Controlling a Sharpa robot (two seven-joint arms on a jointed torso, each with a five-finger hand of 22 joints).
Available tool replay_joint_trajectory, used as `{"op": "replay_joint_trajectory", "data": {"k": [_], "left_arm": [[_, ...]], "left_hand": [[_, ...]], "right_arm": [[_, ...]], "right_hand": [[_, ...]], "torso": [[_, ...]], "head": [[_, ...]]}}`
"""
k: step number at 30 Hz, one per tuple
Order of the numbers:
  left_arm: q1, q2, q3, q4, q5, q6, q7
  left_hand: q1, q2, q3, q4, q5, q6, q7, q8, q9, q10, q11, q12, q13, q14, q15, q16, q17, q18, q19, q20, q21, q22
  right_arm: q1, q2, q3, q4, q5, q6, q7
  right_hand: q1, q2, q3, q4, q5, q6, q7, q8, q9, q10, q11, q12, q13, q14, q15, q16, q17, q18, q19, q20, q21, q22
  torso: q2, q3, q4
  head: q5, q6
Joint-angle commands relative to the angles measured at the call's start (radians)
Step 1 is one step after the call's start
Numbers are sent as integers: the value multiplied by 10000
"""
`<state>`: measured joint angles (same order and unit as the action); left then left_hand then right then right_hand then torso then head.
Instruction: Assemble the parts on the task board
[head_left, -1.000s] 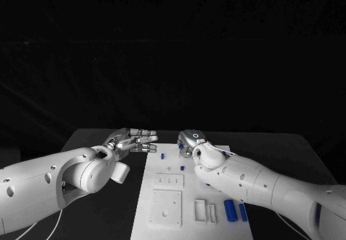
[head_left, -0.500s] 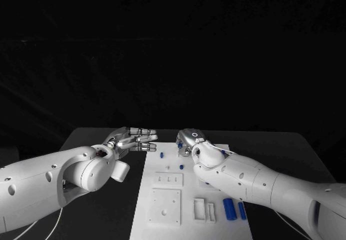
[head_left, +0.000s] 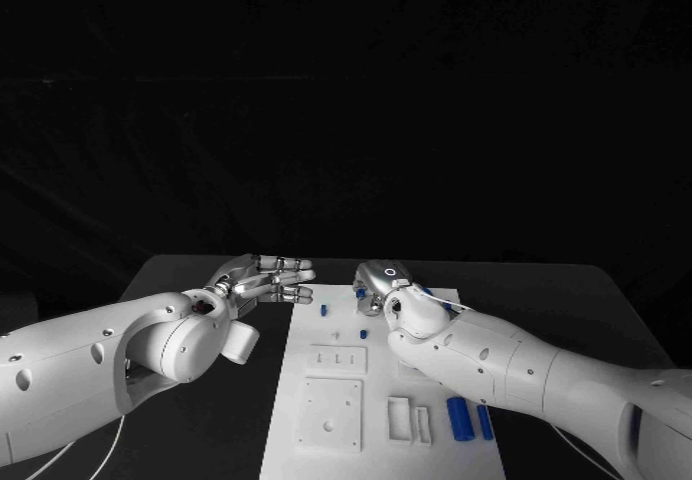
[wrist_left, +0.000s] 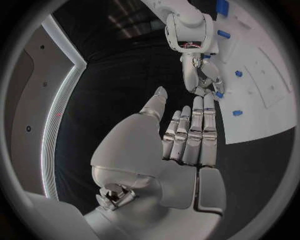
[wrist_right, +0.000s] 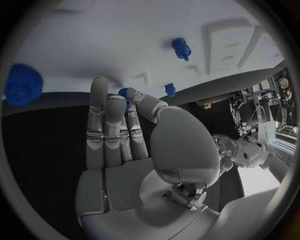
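Task board (head_left: 335, 440) mid-table — left hand (head_left: 268, 279) off its far-left edge, right hand (head_left: 378, 282) over its far end.

A black table (head_left: 577, 300) stands before a dark backdrop (head_left: 346, 130), its surface matte

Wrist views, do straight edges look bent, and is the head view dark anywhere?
Left wrist view: the task board edge curves, fisheye. Right wrist view: the board bows too, the blue parts stay sharp. Head view: black backdrop above the table, board lit.
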<state>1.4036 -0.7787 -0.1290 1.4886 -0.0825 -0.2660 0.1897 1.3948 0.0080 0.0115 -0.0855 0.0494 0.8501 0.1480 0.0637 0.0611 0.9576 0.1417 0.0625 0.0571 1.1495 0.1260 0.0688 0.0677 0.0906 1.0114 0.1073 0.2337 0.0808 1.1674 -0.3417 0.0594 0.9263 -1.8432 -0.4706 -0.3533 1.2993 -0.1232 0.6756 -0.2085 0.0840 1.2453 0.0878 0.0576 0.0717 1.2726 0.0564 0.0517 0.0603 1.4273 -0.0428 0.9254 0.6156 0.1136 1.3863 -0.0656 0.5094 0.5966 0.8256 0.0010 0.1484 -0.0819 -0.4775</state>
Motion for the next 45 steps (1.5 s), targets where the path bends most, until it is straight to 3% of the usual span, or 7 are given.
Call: {"op": "replay_joint_trajectory", "data": {"k": [1,13,20,28,38,43,45], "left_arm": [[27,5,11,8,-57,206,16],[26,21,10,-58,-69,233,-14],[25,47,9,-138,-70,252,-30],[22,3,7,-193,-62,272,-29],[23,-96,4,-272,-23,235,-17],[23,-117,3,-274,-10,231,-18],[23,-121,2,-274,-8,234,-21]], "left_hand": [[111,14,59,-15,-23,21,20,-50,-4,-34,47,-33,11,-85,1,-40,-12,-118,-19,-14,29,13],[102,-6,77,-1,-23,-20,28,-54,-7,-57,53,-31,12,-94,4,-38,-11,-115,-33,-9,39,13],[98,-24,89,7,-23,-60,34,-54,-8,-73,60,-28,13,-96,6,-38,-10,-115,-37,-7,43,13],[101,-36,123,13,-22,-118,45,-56,-10,-90,69,-29,13,-99,9,-38,-9,-109,-44,-4,51,13],[138,-41,173,-16,-21,-95,41,-52,-7,-84,64,-28,13,-98,7,-38,-8,-102,-51,-4,69,17],[142,-37,199,-29,-21,-103,45,-55,-9,-86,67,-29,12,-90,5,-36,-7,-97,-51,-6,87,23],[149,-32,208,-35,-20,-103,40,-55,-9,-87,62,-29,12,-88,2,-36,-7,-95,-49,-7,94,25]], "right_arm": [[-30,-4,-13,31,-27,-137,-147],[-44,20,-13,-88,254,-372,18],[-44,10,-13,-131,622,-681,232],[-41,-560,27,443,855,-917,349],[180,-1902,775,1685,1213,-239,236],[326,-2407,919,1802,1859,489,493],[350,-2520,941,1790,2061,789,573]], "right_hand": [[-58,36,70,0,91,98,-8,60,15,180,-100,62,-4,13,-35,-24,-11,143,38,-46,-68,46],[-345,-343,-461,218,237,-550,143,33,-77,-616,112,72,-11,24,179,-82,-55,240,-25,117,-191,153],[124,-655,-3102,1130,317,-1819,260,65,-88,-2129,467,50,-18,36,447,-154,-198,284,700,458,-1247,-845],[840,-1257,-4745,2300,1763,-2391,118,33,-102,-3113,676,40,-42,31,596,-205,-410,391,1170,603,-1917,-1666],[416,-958,-3860,1881,1635,-1927,338,47,-88,112,-20,79,32,-56,128,247,191,49,1195,172,-1423,-1724],[371,-915,-5277,1926,1859,-1972,145,57,-80,2040,-590,1014,849,-33,-280,175,416,-352,1219,-207,-1398,-1859],[555,-695,-5967,1744,1792,-2014,92,39,-89,586,-687,3570,3800,33,-391,97,581,-571,1215,-399,-1308,-1962]], "torso": [[6,8,4],[18,-6,-6],[20,-16,-1],[10,-17,-50],[0,-1,-274],[11,10,-332],[19,22,-351]], "head": [[-3,5],[-12,31],[-32,34],[-12,36],[-19,133],[19,136],[20,145]]}}
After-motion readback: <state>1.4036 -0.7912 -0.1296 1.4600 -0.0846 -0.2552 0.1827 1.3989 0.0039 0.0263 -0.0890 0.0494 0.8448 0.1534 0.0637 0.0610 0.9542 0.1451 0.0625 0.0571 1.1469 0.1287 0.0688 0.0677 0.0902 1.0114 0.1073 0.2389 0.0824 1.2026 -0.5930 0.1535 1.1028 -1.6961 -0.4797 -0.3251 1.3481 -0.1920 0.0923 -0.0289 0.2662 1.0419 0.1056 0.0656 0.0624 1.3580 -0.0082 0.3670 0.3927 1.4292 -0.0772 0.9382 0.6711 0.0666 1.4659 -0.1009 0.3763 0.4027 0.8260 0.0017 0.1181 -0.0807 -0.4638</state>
